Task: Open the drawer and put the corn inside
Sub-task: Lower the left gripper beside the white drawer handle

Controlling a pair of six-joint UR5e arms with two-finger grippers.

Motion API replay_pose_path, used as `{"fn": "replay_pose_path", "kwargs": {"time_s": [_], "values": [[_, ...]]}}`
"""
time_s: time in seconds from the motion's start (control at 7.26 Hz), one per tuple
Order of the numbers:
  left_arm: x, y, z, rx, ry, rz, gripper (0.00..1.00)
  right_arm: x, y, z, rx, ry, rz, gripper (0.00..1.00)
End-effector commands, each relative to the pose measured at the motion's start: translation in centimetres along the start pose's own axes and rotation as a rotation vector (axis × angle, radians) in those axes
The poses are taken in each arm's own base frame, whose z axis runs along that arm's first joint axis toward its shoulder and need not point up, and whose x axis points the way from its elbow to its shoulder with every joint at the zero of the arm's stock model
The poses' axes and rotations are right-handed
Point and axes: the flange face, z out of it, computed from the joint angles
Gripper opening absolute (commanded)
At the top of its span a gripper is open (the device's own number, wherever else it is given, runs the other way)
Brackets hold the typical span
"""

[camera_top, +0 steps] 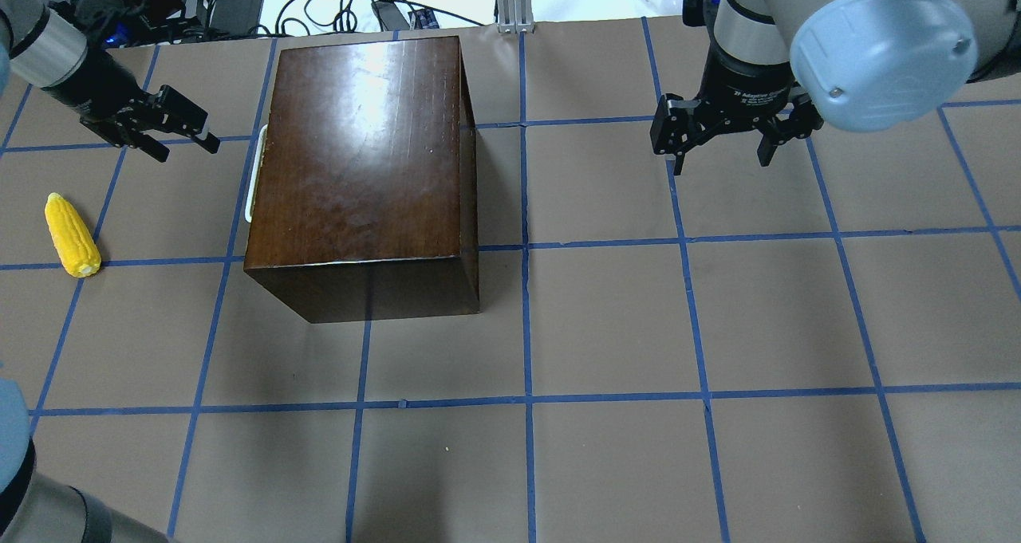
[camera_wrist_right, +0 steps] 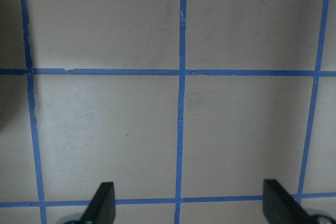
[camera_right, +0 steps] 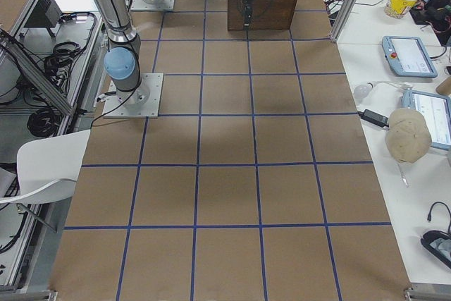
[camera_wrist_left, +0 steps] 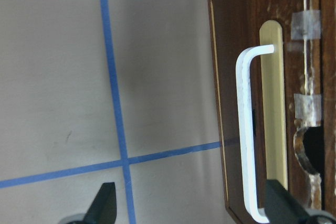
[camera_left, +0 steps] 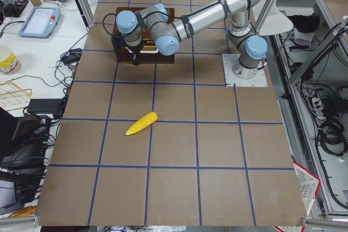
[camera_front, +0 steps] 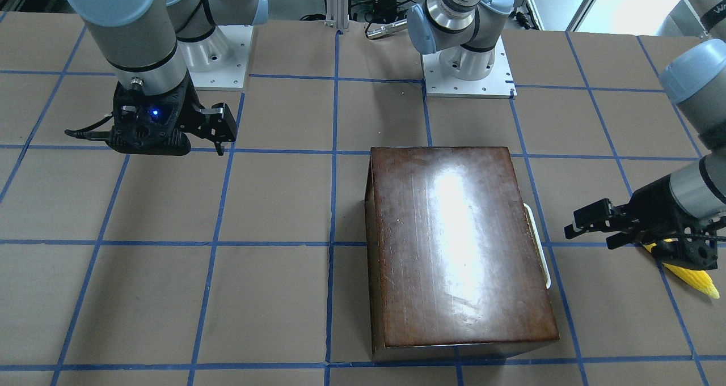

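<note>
The glossy dark-brown box (camera_top: 359, 160) stands on the table with its drawer shut. The drawer's dark front panel (camera_wrist_left: 231, 103) and cream handle (camera_wrist_left: 245, 135) fill the right of the left wrist view. The handle also shows in the overhead view (camera_top: 254, 172). My left gripper (camera_top: 187, 148) is open and empty, level with the handle and a short way off it. The yellow corn (camera_top: 72, 236) lies on the table beside and behind the left gripper, partly hidden under it in the front-facing view (camera_front: 689, 275). My right gripper (camera_top: 722, 163) is open and empty above bare table, well away from the box.
Brown table cover with a blue tape grid (camera_top: 526, 399). The arm bases (camera_front: 468, 74) stand at the robot's edge. Cables and equipment (camera_top: 159, 1) lie past the far edge near the box.
</note>
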Motion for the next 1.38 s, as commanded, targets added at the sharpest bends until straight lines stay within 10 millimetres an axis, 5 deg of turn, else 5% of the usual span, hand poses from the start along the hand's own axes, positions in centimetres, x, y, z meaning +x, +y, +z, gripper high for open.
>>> {"fn": "replay_pose_path", "kwargs": {"time_s": [0.0,1.24], "values": [[-0.6,-0.6,2.3,-0.013,0.050,0.010,1.00,0.0,0.0,0.0,0.000,0.000,0.000,1.00],[-0.9,-1.7,6.7,-0.031,0.183,-0.014,1.00,0.0,0.0,0.0,0.001,0.000,0.000,1.00]]}}
